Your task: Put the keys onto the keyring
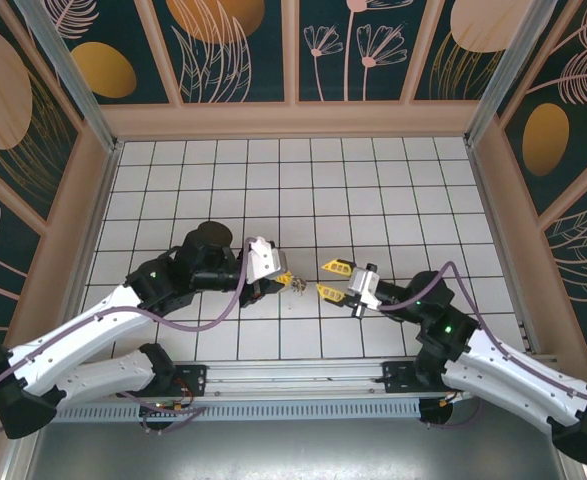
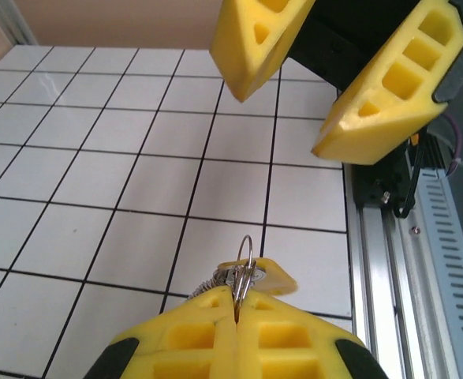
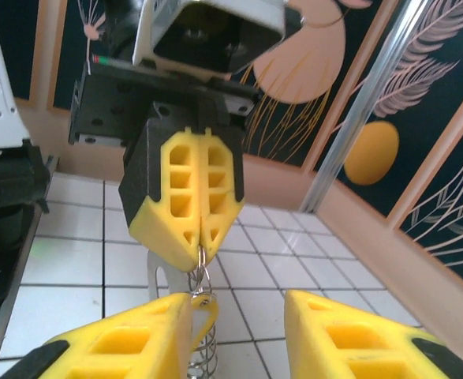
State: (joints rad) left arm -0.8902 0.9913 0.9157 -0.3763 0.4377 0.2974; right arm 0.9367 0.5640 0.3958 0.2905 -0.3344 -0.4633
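Plainly, the left gripper (image 2: 237, 306) pinches the keyring (image 2: 248, 251) while the right gripper (image 3: 239, 332) gapes empty, so a nudge could twist it loose.

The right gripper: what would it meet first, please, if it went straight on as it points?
Probably the thin silvery metal keyring pinched in the shut left gripper, ahead of the open right gripper; depth is unclear.

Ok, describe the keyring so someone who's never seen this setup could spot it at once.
On the white tiled table, front centre, the left tool faces the open right tool. Pinched in the left tool's shut tips is a thin silvery wire loop. It is the only bare metal between the chunky yellow fingers.
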